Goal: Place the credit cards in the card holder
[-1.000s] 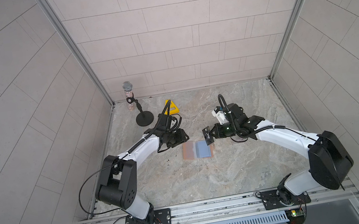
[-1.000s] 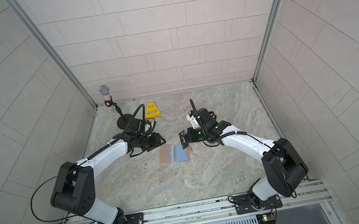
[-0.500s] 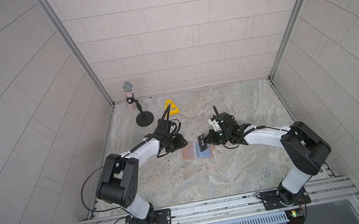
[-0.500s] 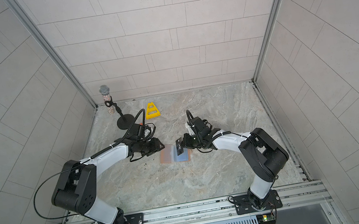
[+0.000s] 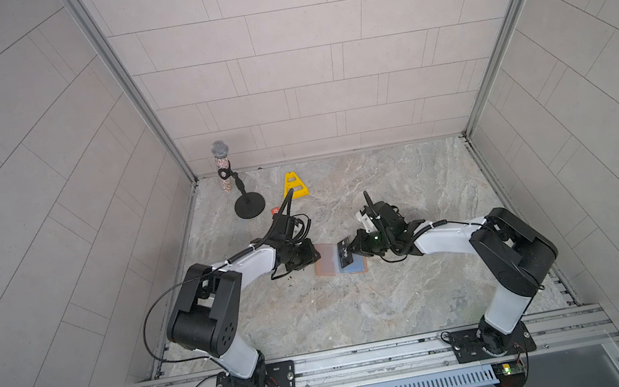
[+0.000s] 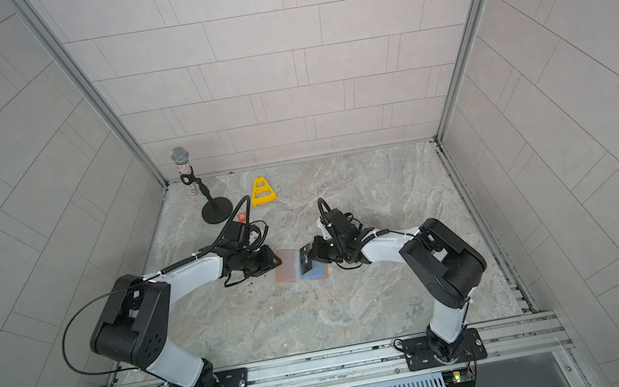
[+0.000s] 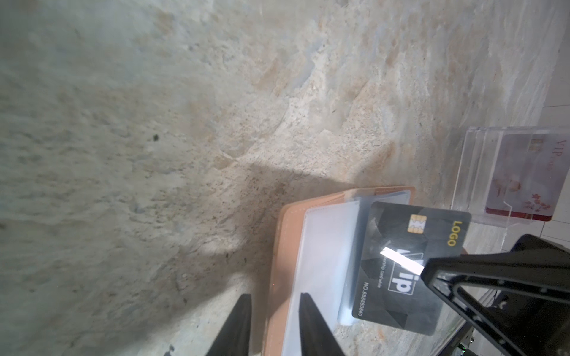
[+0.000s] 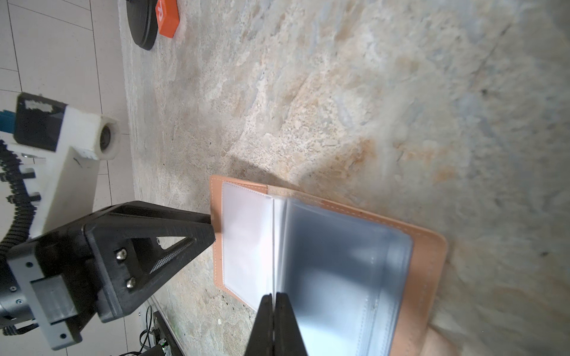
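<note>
Tan-pink leather is framing the card holder (image 5: 324, 263) (image 6: 287, 267), which is lying open and flat near the middle of the marbled table (image 5: 361, 317) between the two arms; its blue-grey inside and clear sleeves are facing up, and in the right wrist view the sleeves (image 8: 339, 252) are fanning up slightly from the spine.

The right gripper (image 5: 352, 249) (image 6: 312, 256) is clenching the black card (image 5: 345, 255) (image 6: 305, 262) and holding it over the holder's right half; in the left wrist view the card (image 7: 388, 305) is sitting tilted, pinched beside its white "VIP" lettering, one long edge overlapping the sleeves; whether it is entering a sleeve, I cannot tell; in the right wrist view those fingers (image 8: 285, 320) are pressing tight together.

The left gripper (image 5: 314, 255) (image 7: 274, 296) is reaching to the holder's left flap with its jaws standing apart and clamping nothing; one finger (image 7: 311, 323) is lying over the flap's clear sleeve, the other is sitting just beside the leather edge over bare table.

A clear plastic box (image 7: 493, 160) is standing near the holder, holding a red-edged card (image 7: 518, 215); a microphone stand (image 5: 249, 206), a yellow triangle (image 5: 294, 185) and an orange tag (image 8: 166, 15) are sitting toward the back left, well apart from the holder.
</note>
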